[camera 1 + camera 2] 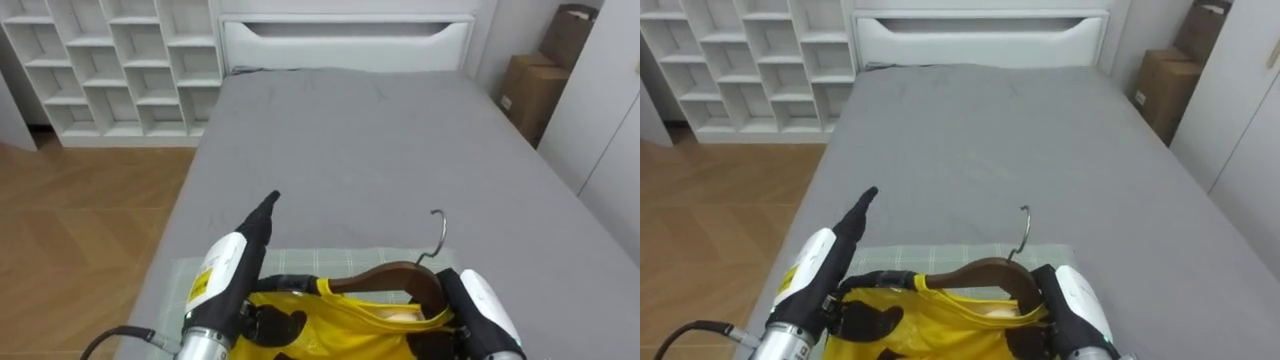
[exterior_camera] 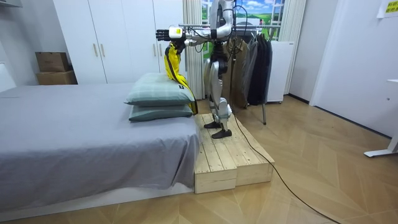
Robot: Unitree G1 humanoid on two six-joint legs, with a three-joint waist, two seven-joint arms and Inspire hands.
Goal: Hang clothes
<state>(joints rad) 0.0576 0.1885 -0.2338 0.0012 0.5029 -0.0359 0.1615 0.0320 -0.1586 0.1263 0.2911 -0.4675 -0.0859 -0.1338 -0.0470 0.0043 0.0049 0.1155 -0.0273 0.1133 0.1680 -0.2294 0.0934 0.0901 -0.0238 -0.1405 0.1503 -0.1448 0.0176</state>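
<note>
right hand at yellow shirt (image 1: 350, 325) on wooden hanger (image 1: 385, 275), can't tell its grip, shirt held up above bed (image 1: 380, 150); left hand sitting at hanger end, wide open

Bed (image 1: 380, 140) extends ahead of left hand (image 1: 228, 272) and right hand (image 1: 485, 312), garment (image 1: 340, 325) between them, pillow (image 1: 330, 258) beneath; shelf unit (image 1: 110, 60) ahead-left, cardboard boxes (image 1: 535, 90) ahead-right.

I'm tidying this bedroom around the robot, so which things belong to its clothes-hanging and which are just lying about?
Job: yellow garment, wooden hanger, dark clothes on the rack.
Lying about: bed, pillows, cardboard boxes, shelf unit.
</note>
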